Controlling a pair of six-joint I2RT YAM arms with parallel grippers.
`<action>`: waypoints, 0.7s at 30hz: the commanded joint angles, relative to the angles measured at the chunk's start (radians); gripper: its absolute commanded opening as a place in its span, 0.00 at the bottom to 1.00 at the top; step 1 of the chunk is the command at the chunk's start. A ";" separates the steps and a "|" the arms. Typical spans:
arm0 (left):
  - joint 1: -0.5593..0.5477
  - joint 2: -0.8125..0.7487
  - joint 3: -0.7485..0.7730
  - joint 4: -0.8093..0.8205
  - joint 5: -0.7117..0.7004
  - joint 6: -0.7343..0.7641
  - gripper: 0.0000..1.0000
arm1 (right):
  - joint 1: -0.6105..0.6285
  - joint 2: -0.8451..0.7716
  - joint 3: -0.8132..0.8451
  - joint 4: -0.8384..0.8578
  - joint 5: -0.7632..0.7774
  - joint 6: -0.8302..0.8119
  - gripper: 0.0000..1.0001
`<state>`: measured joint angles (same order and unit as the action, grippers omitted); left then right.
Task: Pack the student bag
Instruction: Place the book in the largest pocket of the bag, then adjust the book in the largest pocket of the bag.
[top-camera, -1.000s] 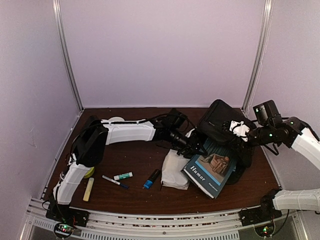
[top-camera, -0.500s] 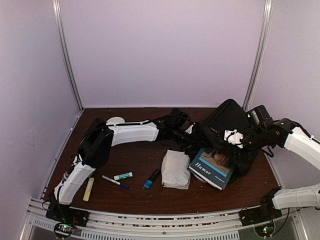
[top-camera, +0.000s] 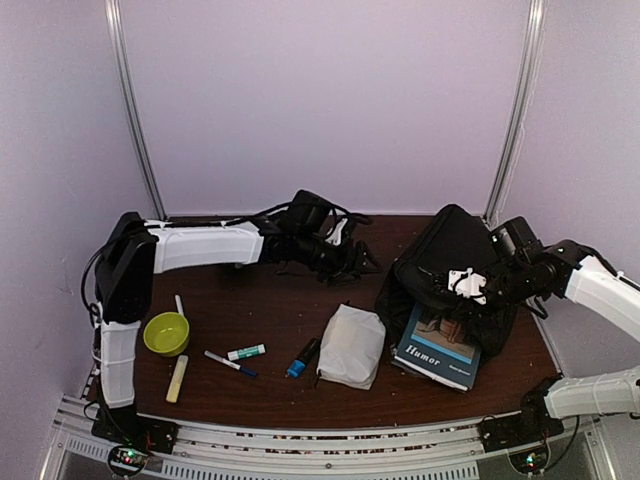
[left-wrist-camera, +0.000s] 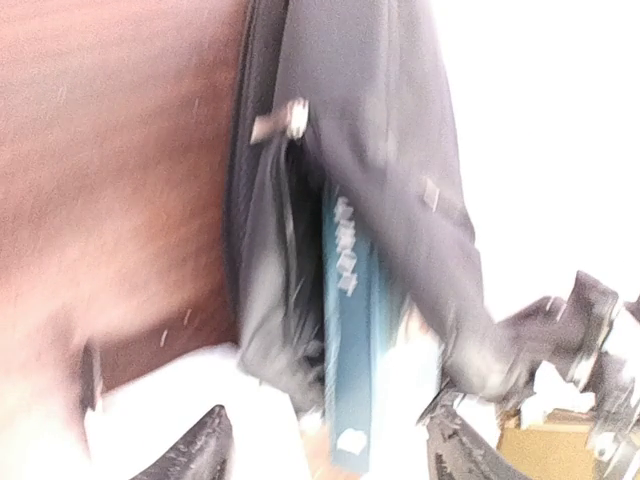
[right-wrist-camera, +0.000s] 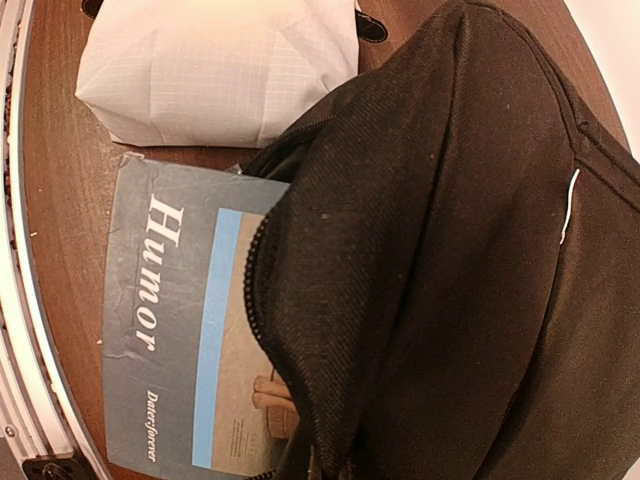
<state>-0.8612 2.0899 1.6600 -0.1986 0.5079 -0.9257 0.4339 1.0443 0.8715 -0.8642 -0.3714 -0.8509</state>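
One blue book halfway inside student bag

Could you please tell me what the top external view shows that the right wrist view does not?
Only top external: the open left gripper hovering apart from the student bag, plus a green bowl, a marker and a yellow stick on the table. Only right wrist: the zipper teeth along the bag's opening and a white thread on its fabric. Both: the student bag, the Humor book partly covered by it, and the white pouch beside them.
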 joint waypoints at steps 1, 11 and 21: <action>-0.047 -0.128 -0.104 -0.050 -0.037 0.241 0.66 | -0.007 0.008 -0.005 0.013 -0.016 0.026 0.00; -0.295 -0.291 -0.246 -0.164 -0.242 1.002 0.06 | -0.012 0.060 0.040 0.028 -0.014 0.088 0.00; -0.432 -0.011 0.039 -0.293 -0.326 1.275 0.00 | -0.012 0.085 0.096 0.011 -0.018 0.118 0.00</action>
<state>-1.2812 1.9999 1.5795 -0.4278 0.2295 0.1932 0.4255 1.1221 0.9260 -0.8566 -0.3771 -0.7509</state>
